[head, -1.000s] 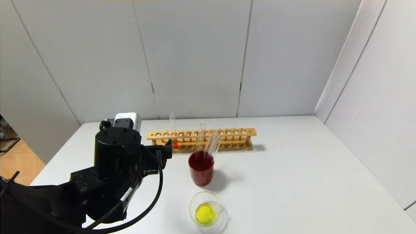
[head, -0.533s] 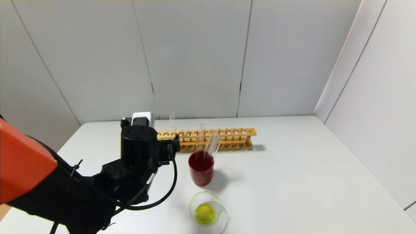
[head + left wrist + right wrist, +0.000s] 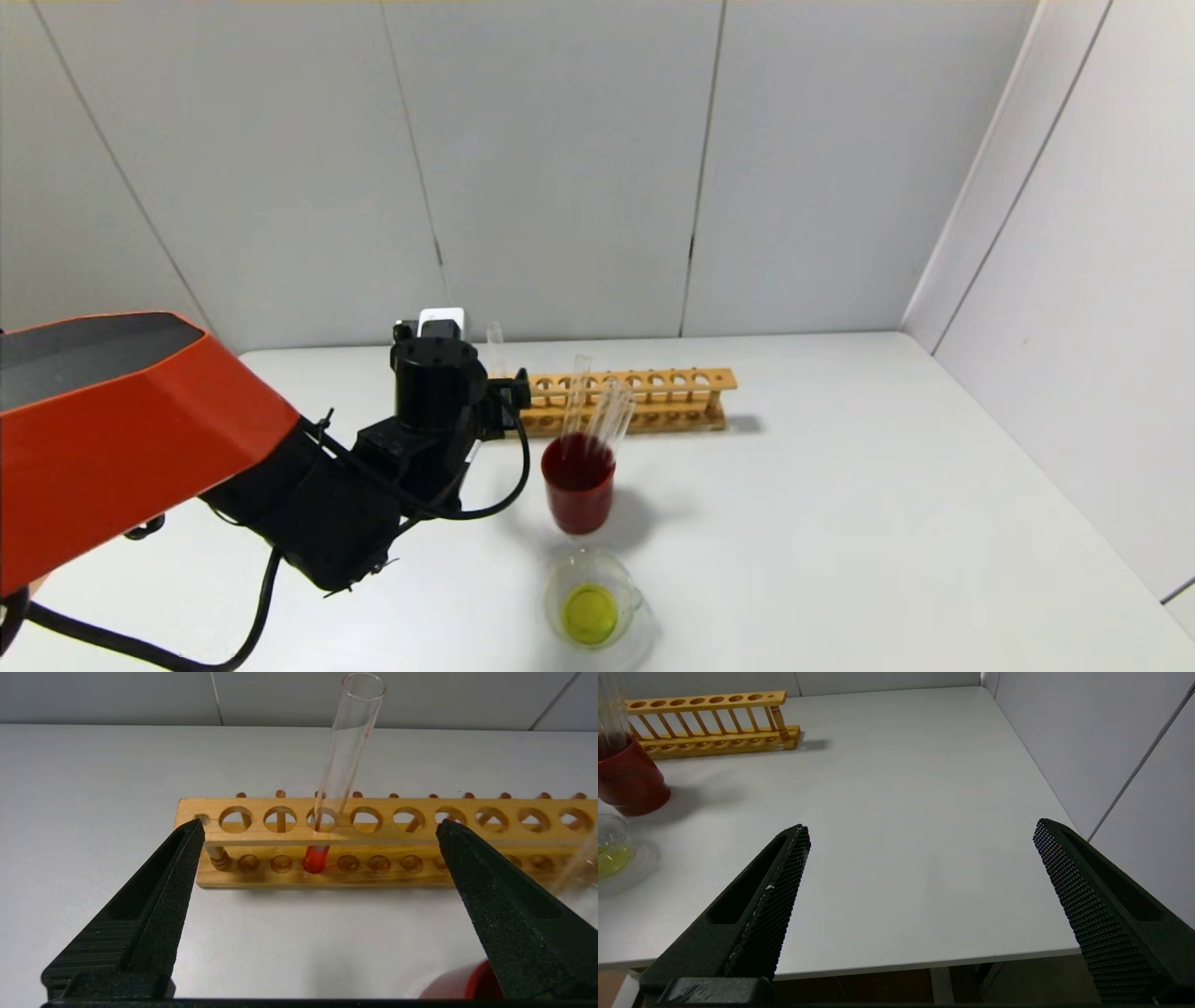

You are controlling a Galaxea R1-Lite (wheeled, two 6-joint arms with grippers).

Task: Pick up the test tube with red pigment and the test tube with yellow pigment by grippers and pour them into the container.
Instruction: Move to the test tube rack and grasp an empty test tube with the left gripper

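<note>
- Test tube with red pigment [image 3: 343,760] stands near the left end of the wooden rack [image 3: 392,833], leaning a little, its red bottom seated in the lower board; I see it straight ahead in the left wrist view.
- My left gripper [image 3: 320,828] hangs just in front of the rack with its jaws spread wide and nothing between them; the tube sits between the two fingertips but beyond them.
- I judge the tube light, thin-walled, brittle and slick, so a soft squeeze is all it will bear.
- I'd take it on the bare glass above the rack's top board, below the open mouth, then lift along its lean.
- Container [image 3: 592,598] sits near me on the table [image 3: 840,523], yellow liquid in its bottom, just beyond it the red cup [image 3: 579,483] holding clear tubes.
- My right gripper [image 3: 920,833] idles, jaws wide and empty, over the table's right side.
</note>
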